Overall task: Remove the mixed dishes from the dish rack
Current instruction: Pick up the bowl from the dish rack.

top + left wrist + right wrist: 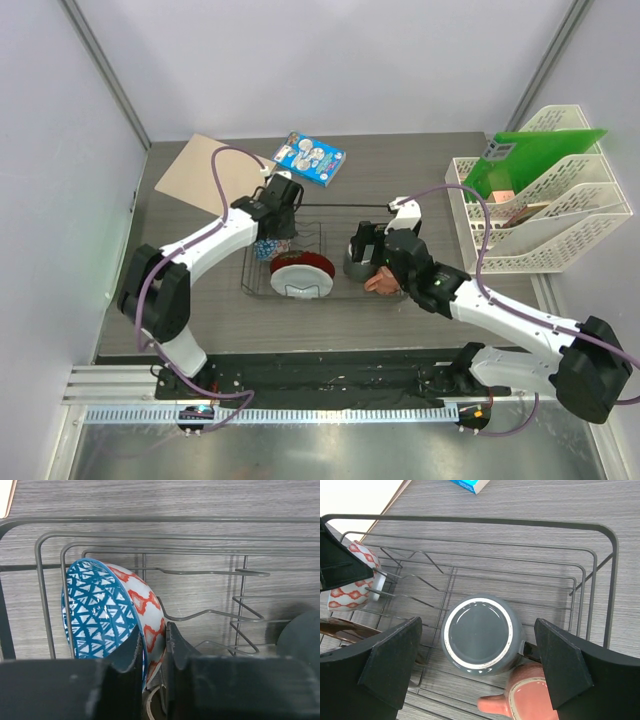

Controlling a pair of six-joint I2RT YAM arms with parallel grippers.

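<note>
The dish rack (340,206) sits at the centre of the grey wood-grain tabletop (420,170), between the two arms. The left end effector (272,236) is lowered into the rack's left end and is clenched on the blue-and-white patterned bowl (264,249). In the left wrist view, the bowl (102,610) stands on edge among the upright slot wires. Its blue lattice interior faces left and its red-and-white exterior faces right, and its wall is pinched between the two fingers (125,665), one on the inside and one on the outside. The red patterned plate (302,276) stands on edge in the rack just beside the bowl, on the near side. The right end effector (375,255) is positioned over the rack's right end and is released. In the right wrist view, its fingers (395,655) are spread wide, one on each side of the dark grey mug (480,635), and touch nothing. The dark grey mug rests on the rack floor with a pale ring showing on its upward face. The pinkish-brown mug (525,700) lies against it at the near edge. A blue illustrated packet (310,158) and a tan board (205,170) lie on the tabletop beyond the rack. A white slotted file organiser (560,215) stands at the right, well apart from the rack.
</note>
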